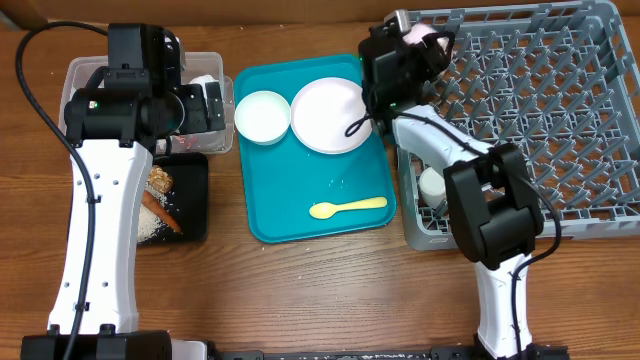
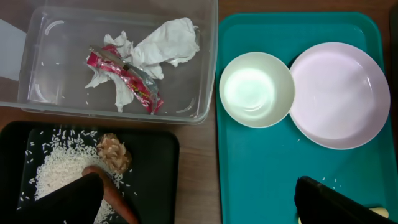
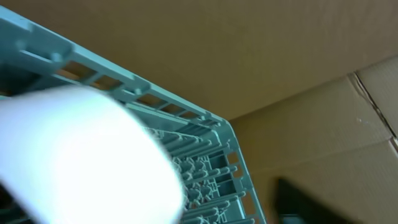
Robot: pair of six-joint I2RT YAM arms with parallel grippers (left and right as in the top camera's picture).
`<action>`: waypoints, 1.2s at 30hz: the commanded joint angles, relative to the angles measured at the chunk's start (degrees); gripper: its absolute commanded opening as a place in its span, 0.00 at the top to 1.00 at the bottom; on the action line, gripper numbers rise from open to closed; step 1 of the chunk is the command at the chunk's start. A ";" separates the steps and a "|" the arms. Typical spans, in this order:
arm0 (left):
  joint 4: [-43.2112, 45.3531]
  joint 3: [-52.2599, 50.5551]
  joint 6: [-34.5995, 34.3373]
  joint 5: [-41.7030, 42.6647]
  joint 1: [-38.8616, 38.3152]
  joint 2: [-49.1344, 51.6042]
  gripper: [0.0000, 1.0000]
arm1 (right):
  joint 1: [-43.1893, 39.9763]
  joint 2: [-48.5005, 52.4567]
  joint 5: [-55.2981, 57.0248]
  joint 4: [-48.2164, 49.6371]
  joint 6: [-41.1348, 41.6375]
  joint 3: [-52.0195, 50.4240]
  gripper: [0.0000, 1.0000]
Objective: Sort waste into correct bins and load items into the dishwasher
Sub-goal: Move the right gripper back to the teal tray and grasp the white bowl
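Observation:
My left gripper (image 2: 199,205) is open and empty, hovering above the right side of the clear tub. The black tray holds rice (image 2: 56,165), a brown lump (image 2: 115,152) and a carrot stick (image 2: 118,196). The clear tub (image 2: 208,74) holds the red-and-white wrapper (image 2: 130,81) and white paper (image 2: 168,40). My right gripper (image 1: 405,50) is at the grey rack's (image 1: 560,110) far left corner with a white cup (image 3: 81,162) against its hidden left finger. A gap shows between the cup and the right finger.
The teal tray (image 1: 290,215) carries a white bowl (image 1: 262,115), a white-pinkish plate (image 1: 330,113) and a yellow spoon (image 1: 348,207). Another white cup (image 1: 432,185) sits in the rack's near left corner. A cardboard wall stands behind the rack.

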 commanded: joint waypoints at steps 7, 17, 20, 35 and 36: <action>0.00 1.22 -0.57 -0.33 -0.07 0.31 0.00 | 5.07 -0.85 1.73 3.39 0.33 -0.02 0.00; 0.00 1.22 -0.57 -0.33 -0.07 0.31 0.00 | 10.95 -7.10 -9.38 -5.70 18.78 -0.02 0.00; 0.00 1.22 -0.57 -0.33 -0.07 0.31 0.00 | 12.02 -11.21 -21.18 -18.21 35.47 -0.02 0.00; 0.00 1.22 -0.57 -0.33 -0.07 0.31 0.00 | 11.37 -23.93 -62.31 -35.95 72.54 -0.04 0.05; 0.00 1.22 -0.57 -0.33 -0.07 0.31 0.00 | 11.56 -22.84 -61.70 -35.17 72.57 -0.07 0.05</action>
